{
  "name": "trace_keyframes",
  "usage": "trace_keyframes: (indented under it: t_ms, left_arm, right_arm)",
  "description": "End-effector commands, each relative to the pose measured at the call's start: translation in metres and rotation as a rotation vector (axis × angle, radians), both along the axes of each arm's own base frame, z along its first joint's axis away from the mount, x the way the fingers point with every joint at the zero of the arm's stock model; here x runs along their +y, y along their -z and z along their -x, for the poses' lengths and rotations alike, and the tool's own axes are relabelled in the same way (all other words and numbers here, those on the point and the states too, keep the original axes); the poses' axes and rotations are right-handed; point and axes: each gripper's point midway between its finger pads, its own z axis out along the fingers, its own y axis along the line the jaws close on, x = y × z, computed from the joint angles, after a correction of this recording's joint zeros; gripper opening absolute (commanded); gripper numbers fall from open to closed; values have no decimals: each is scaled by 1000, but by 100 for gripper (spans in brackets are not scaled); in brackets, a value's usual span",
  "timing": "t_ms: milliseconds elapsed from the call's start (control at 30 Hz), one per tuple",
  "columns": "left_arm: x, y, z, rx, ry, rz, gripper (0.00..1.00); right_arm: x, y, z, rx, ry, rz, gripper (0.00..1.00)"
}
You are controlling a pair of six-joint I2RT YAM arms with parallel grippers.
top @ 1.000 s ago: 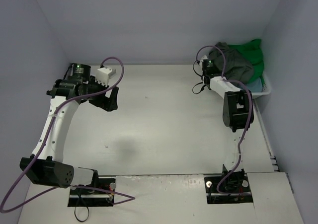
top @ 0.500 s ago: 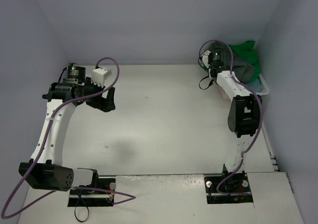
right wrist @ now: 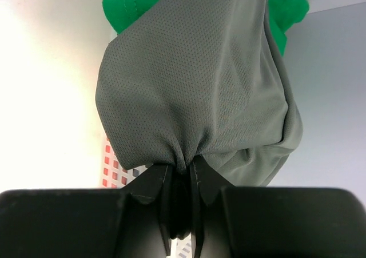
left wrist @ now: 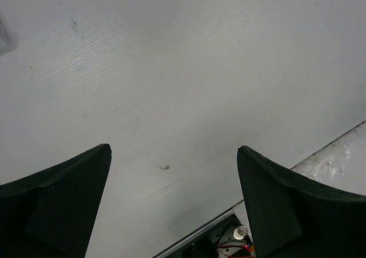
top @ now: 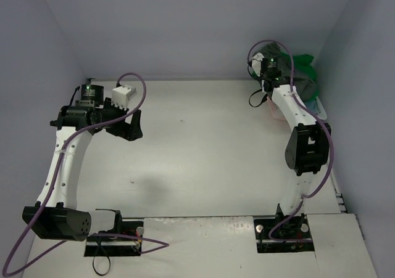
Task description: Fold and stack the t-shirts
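A heap of t-shirts fills the white basket at the back right. On top lies the dark grey-olive t-shirt, with the bright green t-shirt beneath and behind it. A light blue edge shows lower in the basket. My right gripper is shut on a bunched fold of the grey-olive shirt, which hangs gathered from the jaws. My left gripper hovers open over the bare table at the left, holding nothing.
The basket's lattice wall shows just under the held cloth. The purple-grey side wall runs close beside the basket. The white table stretches between the arms, and the arm bases sit at its near edge.
The right arm rose higher over the basket with its jaws already closed on the grey-olive shirt. The left arm barely moved, still open.
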Motion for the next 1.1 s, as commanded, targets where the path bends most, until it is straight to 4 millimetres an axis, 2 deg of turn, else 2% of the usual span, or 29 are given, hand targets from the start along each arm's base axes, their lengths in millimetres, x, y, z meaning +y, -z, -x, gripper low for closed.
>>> trace_keyframes:
  t_ms: [0,433,533,667,833,933,1000,1033,1067]
  left_arm:
    - [-2,-20,-2,-74,3,26,85]
    - [-1,-16,-2,-56,-4,19,85]
    - [-1,-13,-2,-44,-4,18,85]
    - [0,-13,-2,-42,-3,15,85]
    - [-1,-11,-3,-34,-6,16,85]
    - [0,-9,-3,-30,-7,16,85]
    - [0,-7,-2,-27,-6,15,85]
    - [0,-8,-2,-28,-7,16,85]
    - [0,-7,-1,-29,-5,14,85]
  right_arm:
    - [6,-7,-7,-46,-17,-29,1]
    - [7,69,-14,84,-7,-68,0]
    - [3,81,-18,99,1,-67,0]
    - [-3,84,-22,99,11,-67,1]
    - [-14,78,-29,82,22,-63,16]
    - [-22,75,-33,75,31,-52,33]
    - [-27,75,-34,76,34,-43,40]
    - [-27,76,-34,78,33,-43,48]
    - [-28,77,-34,80,33,-44,49]
